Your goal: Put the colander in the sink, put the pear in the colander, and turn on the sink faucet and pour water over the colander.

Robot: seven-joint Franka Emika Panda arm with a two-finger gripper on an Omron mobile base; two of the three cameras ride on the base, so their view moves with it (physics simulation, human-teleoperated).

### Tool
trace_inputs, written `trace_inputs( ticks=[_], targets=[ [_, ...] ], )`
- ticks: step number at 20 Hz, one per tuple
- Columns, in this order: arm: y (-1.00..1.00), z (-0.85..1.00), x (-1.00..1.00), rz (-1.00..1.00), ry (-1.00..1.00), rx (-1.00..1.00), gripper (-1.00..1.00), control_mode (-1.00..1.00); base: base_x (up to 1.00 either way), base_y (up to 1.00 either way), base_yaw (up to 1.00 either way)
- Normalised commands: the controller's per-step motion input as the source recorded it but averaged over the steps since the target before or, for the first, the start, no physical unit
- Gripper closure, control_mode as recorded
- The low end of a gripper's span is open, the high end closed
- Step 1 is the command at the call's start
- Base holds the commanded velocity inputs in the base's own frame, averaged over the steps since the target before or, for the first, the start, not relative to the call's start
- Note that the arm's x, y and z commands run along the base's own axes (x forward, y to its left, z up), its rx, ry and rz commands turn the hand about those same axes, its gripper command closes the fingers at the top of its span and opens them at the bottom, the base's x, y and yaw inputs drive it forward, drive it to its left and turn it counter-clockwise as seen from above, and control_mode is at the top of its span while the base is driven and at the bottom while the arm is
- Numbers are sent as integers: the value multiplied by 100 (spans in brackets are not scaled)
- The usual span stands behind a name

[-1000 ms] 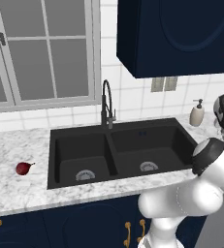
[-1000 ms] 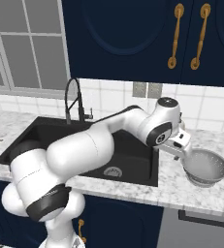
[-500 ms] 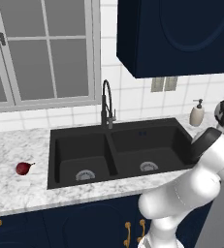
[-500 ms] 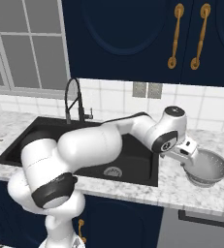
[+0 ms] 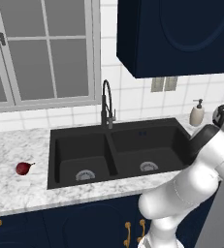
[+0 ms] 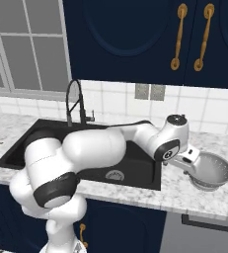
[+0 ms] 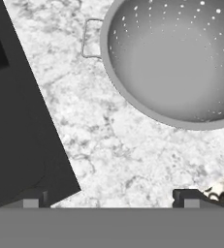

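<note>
- The round light grey metal colander [image 6: 212, 171] with little holes sits on the white marbled counter [image 6: 184, 190], to the right of the black double-basin sink [image 6: 135, 170].
- The white arm's claw [image 6: 187, 157] hangs just beside the colander's left rim, above the counter.
- In the hand view its two dark finger tips [image 7: 187, 195] stand wide apart and hold nothing.
- The small dark red pear [image 5: 24, 168] lies on the counter, far left of the sink.
- The tall black gooseneck faucet [image 5: 106, 104] stands behind the sink, in the middle.
</note>
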Motion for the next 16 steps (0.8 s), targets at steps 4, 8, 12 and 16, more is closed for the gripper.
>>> trace_inputs(
  ticks=[4,8,12,16],
  targets=[
    [-12,-10,21,0,0,0,-100,-100,0,0,0],
    [-22,-6,18,0,0,0,-100,-100,0,0,0],
    [-24,-1,16,0,0,0,-100,-100,0,0,0],
    [-23,-1,17,0,0,0,-100,-100,0,0,0]
  ],
)
